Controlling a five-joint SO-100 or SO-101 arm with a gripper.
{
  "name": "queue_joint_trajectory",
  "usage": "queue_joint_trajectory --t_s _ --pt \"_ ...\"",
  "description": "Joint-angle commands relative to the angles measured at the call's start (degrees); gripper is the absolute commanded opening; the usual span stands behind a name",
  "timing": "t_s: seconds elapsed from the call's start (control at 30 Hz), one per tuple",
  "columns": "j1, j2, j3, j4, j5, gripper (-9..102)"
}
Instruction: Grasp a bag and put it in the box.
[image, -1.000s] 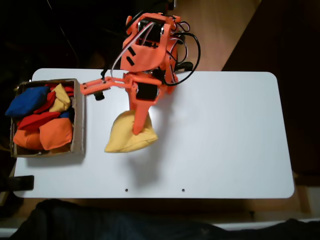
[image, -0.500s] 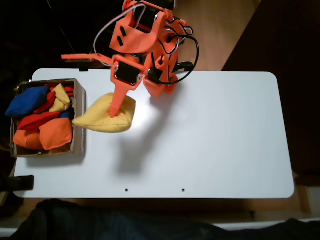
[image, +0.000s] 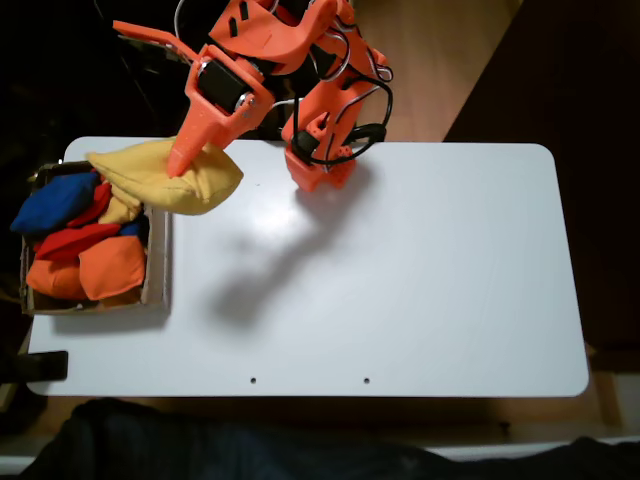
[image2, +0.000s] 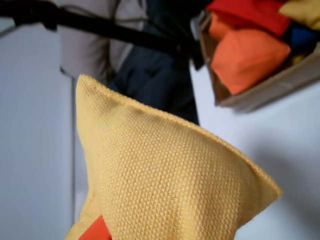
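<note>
I see the white table (image: 420, 270) in the fixed view, with the box (image: 155, 250) at its left end holding blue, red, orange and small yellow bags. The orange arm (image: 290, 70) reaches left from the far edge. Its gripper (image: 185, 160) is clamped on the bag (image: 160, 178), which hangs lifted over the box's far right corner. In the wrist view the bag (image2: 170, 185) fills the near field, the box (image2: 260, 85) upper right.

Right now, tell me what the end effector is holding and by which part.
The end effector holds the yellow bean bag, gripped near its middle; the bag hangs above the cardboard box's right wall.
</note>
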Motion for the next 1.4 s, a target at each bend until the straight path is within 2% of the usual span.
queue_joint_trajectory --t_s 0.0,0.27,0.77,1.37 --pt "2.02 -0.35 -5.54 -1.32 0.62 9" --pt "8.09 -8.79 -11.69 -2.46 3.69 10" --pt "16.88 -22.68 -16.0 -11.25 6.59 10" --pt "23.12 -37.09 -16.35 -19.69 4.39 10"
